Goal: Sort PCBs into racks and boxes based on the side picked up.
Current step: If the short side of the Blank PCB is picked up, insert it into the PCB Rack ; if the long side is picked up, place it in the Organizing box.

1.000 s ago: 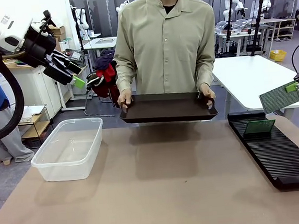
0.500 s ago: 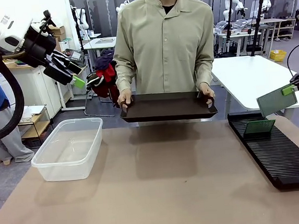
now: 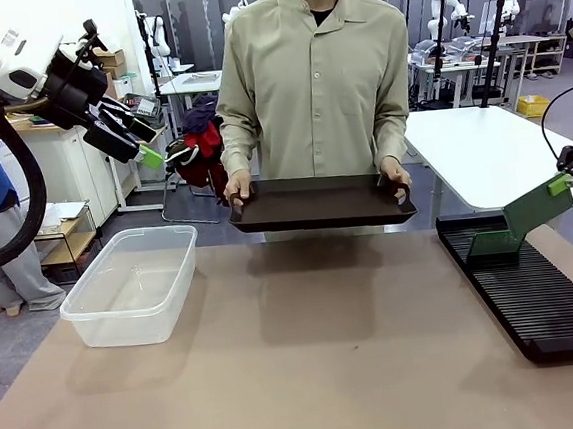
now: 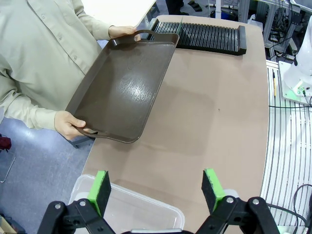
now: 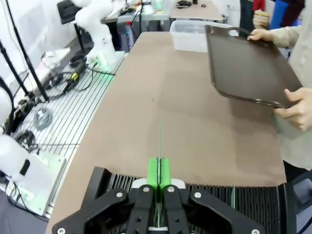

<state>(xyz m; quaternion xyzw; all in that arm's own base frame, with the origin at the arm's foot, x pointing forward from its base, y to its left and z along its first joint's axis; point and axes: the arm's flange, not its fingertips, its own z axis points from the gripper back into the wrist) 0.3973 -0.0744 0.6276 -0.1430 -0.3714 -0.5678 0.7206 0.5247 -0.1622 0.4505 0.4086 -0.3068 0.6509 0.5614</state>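
My right gripper (image 3: 563, 184) is shut on the top corner of a green PCB (image 3: 533, 210), which hangs tilted just above the far end of the long black rack (image 3: 545, 302). In the right wrist view that PCB (image 5: 159, 141) shows edge-on between the shut fingers (image 5: 159, 171), over the rack's slots (image 5: 214, 194). Another PCB (image 3: 494, 244) stands in a slot at the rack's far end. My left gripper (image 3: 152, 151) is raised high at the left, open and holding nothing (image 4: 156, 190). The clear box (image 3: 132, 283) sits on the table at the left.
A person across the table holds a dark handled tray (image 3: 321, 203) level in both hands above the far edge; it shows in the left wrist view (image 4: 124, 92) too. The brown table top (image 3: 319, 352) lies bare between box and rack.
My right gripper has come down with the PCB, from above the rack's far end to just over its slots, tilting the board more steeply. The left arm and the tray have not moved.
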